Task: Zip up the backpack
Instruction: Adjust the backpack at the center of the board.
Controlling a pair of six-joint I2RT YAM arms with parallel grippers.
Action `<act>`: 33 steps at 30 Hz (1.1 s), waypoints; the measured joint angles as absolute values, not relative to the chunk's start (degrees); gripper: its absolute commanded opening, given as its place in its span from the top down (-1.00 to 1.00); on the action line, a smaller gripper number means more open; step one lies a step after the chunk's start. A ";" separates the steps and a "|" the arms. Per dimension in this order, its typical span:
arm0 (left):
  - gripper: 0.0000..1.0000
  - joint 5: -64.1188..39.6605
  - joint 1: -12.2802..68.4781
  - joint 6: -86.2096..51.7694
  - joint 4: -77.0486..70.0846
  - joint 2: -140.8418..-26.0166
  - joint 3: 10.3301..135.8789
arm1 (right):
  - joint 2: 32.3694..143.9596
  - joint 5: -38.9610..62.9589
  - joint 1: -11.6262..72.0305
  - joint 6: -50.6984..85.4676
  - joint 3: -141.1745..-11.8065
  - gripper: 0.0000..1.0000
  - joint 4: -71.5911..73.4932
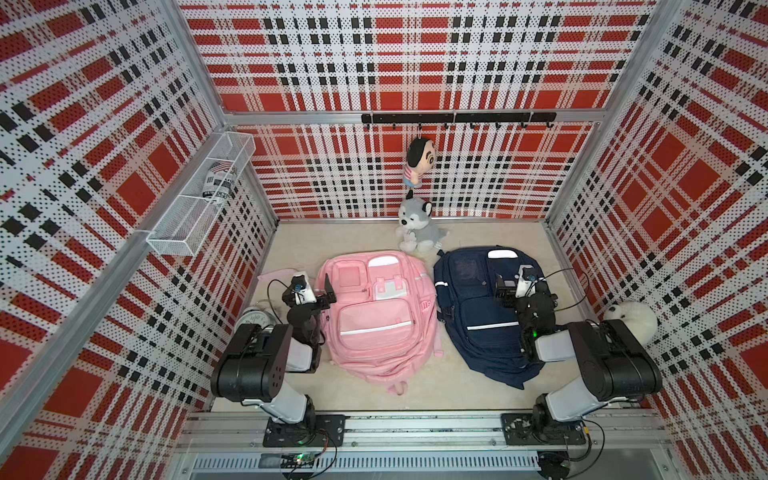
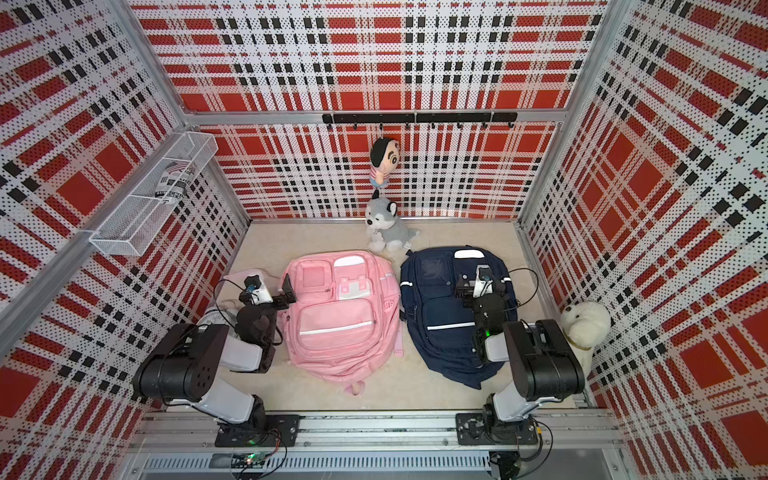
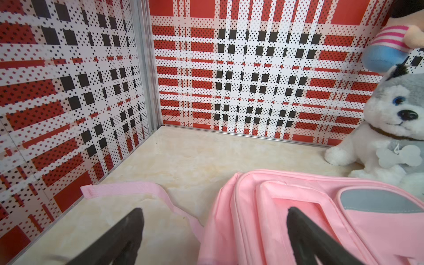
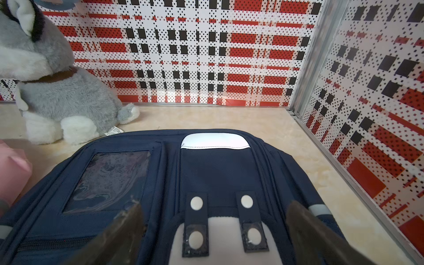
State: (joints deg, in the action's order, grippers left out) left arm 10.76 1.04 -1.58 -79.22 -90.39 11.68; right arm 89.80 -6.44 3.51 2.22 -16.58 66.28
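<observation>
Two backpacks lie flat on the beige floor, side by side in both top views. The pink backpack is on the left and the navy backpack on the right. My left gripper is open, straddling the pink backpack's left edge, one finger over the floor and one over the fabric. My right gripper hangs open over the navy backpack's snap-flap pocket. Neither holds anything. I cannot make out any zipper pull.
A husky plush sits behind the packs, with a doll hanging from the hook rail above it. A white plush lies at the right wall. A clock lies by the left arm. A wire basket hangs on the left wall. A loose pink strap trails on the floor.
</observation>
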 measured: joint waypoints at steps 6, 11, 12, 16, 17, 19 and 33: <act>-0.96 10.66 0.93 -1.67 -79.20 -90.39 11.68 | 89.80 -6.42 3.51 2.22 -16.58 -1.00 66.28; -0.96 10.52 0.93 -1.69 -79.20 -90.39 11.68 | 89.80 -6.26 3.46 2.24 -16.58 -1.00 66.26; -0.96 10.52 0.93 -1.69 -79.20 -90.39 11.68 | 89.80 -6.26 3.42 2.24 -16.58 -1.00 66.26; -0.96 10.52 0.93 -1.69 -79.20 -90.39 11.68 | 89.80 -6.15 3.18 2.26 -16.58 -1.00 66.22; -0.96 10.52 0.93 -1.69 -79.20 -90.39 11.68 | 89.80 -6.13 3.18 2.28 -16.58 -1.00 66.22; -0.96 10.52 0.93 -1.69 -79.18 -90.39 11.68 | 89.78 -6.07 3.18 2.35 -16.58 -1.00 66.22; -0.96 25.39 9.43 -2.02 -65.25 -70.63 13.04 | 75.02 -6.83 2.76 3.90 -16.05 -0.88 55.88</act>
State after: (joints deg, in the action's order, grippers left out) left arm 25.39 9.43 -2.02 -65.25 -70.63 13.04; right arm 75.02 -6.83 2.76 3.90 -16.05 55.88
